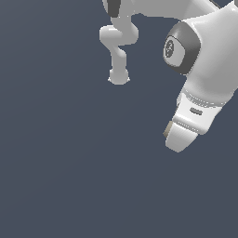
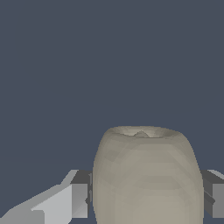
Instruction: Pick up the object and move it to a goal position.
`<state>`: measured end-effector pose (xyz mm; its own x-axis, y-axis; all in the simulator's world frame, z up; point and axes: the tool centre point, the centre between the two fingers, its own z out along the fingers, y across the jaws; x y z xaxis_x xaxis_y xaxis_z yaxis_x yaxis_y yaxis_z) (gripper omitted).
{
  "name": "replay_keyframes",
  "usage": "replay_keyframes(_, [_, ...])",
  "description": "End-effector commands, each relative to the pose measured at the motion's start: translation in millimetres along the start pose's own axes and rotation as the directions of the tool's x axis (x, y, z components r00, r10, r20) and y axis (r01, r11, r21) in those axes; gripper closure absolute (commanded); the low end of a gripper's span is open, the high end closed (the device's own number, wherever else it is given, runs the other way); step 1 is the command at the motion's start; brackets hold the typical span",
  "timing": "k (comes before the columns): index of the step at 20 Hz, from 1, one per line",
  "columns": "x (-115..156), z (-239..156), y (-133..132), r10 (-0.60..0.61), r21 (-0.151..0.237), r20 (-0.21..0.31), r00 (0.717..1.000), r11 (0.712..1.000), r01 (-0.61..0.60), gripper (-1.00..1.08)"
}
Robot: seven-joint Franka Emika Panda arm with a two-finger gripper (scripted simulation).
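Tan lumpy object point(image 2: 146, 177) wedged between the two fingers point(image 2: 78, 199), each pad flush on a flank; tool point(image 1: 173, 135) clamped on it, centred for a secure carry. Exterior view: only a tan sliver beside the fingertip. Beyond, arm base point(image 1: 118, 76) on grey bench point(image 1: 60, 162). No goal marker visible.

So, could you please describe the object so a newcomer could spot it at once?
Find the big white arm, then its gripper. The object sits between the fingers, a beige rounded lump with a dimpled end, the only tan thing among white and grey.
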<state>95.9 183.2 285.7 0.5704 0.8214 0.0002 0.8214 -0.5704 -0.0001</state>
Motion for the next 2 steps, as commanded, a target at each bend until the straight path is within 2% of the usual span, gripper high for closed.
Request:
replay_keyframes(1, [1.3,-1.1,0.3,0.0,0.0,0.0,1.0,1.0,0.0,1.08])
replay_keyframes(2, [1.3,-1.1,0.3,0.0,0.0,0.0,1.0,1.0,0.0,1.08])
